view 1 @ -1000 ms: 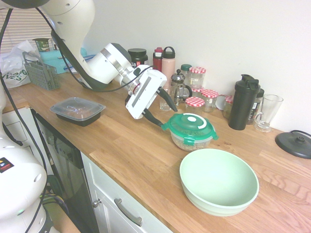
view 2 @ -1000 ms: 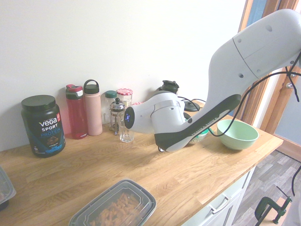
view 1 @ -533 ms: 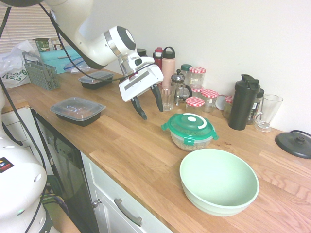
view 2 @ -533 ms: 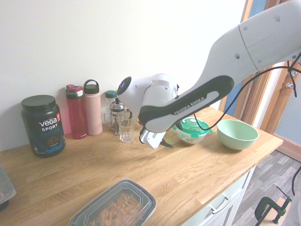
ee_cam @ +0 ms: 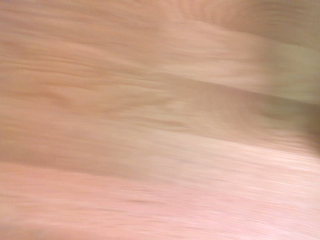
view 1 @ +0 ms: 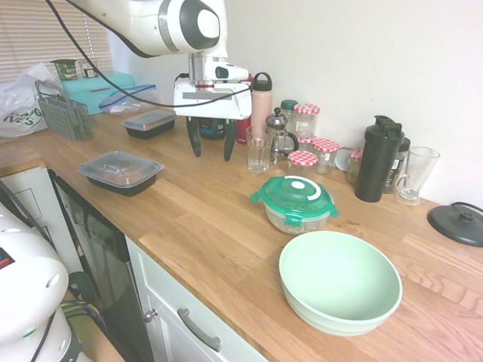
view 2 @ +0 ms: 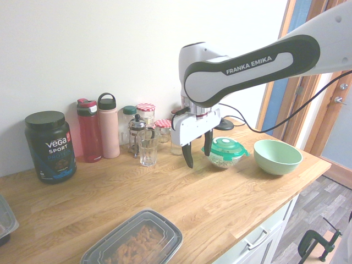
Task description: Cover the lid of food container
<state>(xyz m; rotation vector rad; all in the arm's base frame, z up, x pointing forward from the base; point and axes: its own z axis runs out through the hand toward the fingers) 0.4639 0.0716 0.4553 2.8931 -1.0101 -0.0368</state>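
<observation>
**Lid sits on the bowl; my gripper hangs empty above the counter**

I read the lid (view 1: 293,194) as seated on the food container (view 1: 296,219), which stands midway across the counter (view 1: 204,226), closer to the front edge than the row of jars along the wall. It looks level, so I judge the covering done, though I cannot tell from here whether the snap tabs are pressed home.

My gripper (view 1: 210,142) points straight down with its fingers spread wide and nothing between them, well apart from the container and raised above bare wood. That makes sense if the hand's work on the lid is finished and it only needs to keep clear.

The first exterior view gives me the lid's top with its white curved mark, plus the mint bowl (view 1: 339,280) just beside the container toward the front edge. The second exterior view shows the fingers side-on near the container and the nuts through its clear wall. The wrist view offers only blurred wood grain, probably the counter below.
</observation>
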